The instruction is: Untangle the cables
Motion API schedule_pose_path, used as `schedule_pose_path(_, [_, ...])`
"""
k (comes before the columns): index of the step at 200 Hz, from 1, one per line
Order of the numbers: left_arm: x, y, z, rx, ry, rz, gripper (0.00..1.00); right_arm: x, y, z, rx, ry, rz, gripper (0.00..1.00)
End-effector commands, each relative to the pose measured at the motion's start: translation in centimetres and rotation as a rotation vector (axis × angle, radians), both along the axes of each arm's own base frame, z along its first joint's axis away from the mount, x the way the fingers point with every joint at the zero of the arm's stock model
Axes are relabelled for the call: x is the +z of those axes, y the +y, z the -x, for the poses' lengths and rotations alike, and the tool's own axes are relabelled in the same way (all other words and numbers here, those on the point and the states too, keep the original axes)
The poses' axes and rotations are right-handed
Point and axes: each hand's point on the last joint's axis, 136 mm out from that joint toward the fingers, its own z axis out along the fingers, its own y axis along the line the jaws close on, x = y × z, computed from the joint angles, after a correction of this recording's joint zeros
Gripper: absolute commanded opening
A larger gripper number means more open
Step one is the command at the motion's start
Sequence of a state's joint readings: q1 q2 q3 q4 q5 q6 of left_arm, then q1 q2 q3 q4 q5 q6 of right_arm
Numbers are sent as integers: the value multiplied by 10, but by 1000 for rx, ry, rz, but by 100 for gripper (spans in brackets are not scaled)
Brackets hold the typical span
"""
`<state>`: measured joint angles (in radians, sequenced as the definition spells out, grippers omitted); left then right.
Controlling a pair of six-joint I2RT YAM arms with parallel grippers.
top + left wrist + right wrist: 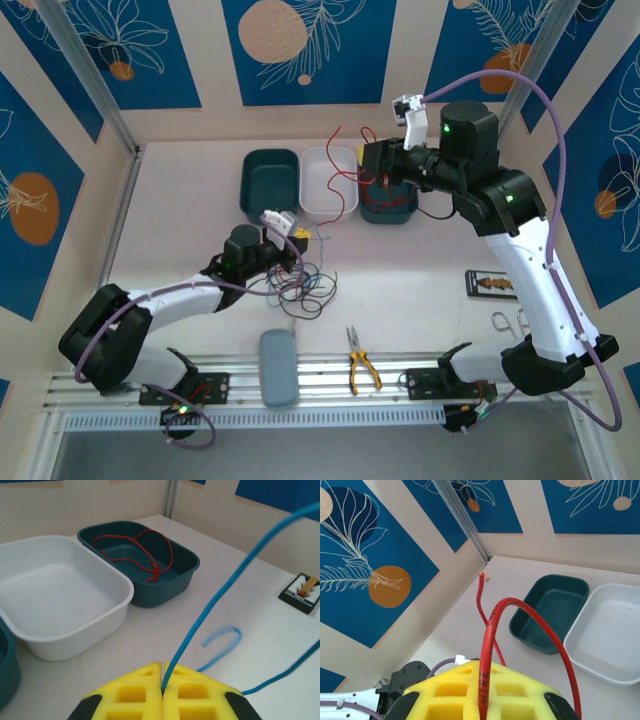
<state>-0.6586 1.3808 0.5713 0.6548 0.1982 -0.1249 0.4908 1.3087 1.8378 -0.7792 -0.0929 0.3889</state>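
The left hand (162, 682) is pressed shut on a blue cable (220, 594), just beside the tangle (305, 280) lying on the desk (420, 270). The right hand (482, 700) pinches a red cable (487, 645) near the trays. A red loop (156, 571) lies in a teal tray (187, 577).

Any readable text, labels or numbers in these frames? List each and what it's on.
Nothing legible.
Red cable in the right gripper: dark print along its jacket, too blurred to read.
Black card: markings too small to read.
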Motion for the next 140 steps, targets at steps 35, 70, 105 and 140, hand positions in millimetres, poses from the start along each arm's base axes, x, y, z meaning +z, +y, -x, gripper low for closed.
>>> schedule_pose_path(35, [-37, 46, 18, 168, 96, -56, 0, -5, -41, -16, -197, -29, 83, 0])
schedule_pose_path(70, [-53, 69, 31, 230, 136, -92, 0, -20, -72, -41, -336, 22, 120, 0])
schedule_pose_path(105, [-63, 81, 38, 265, 170, -132, 0, -43, -92, -74, -408, 96, 165, 0])
schedule_pose_path(140, [-67, 87, 41, 284, 185, -128, 9, -62, -105, -109, -468, 140, 209, 0])
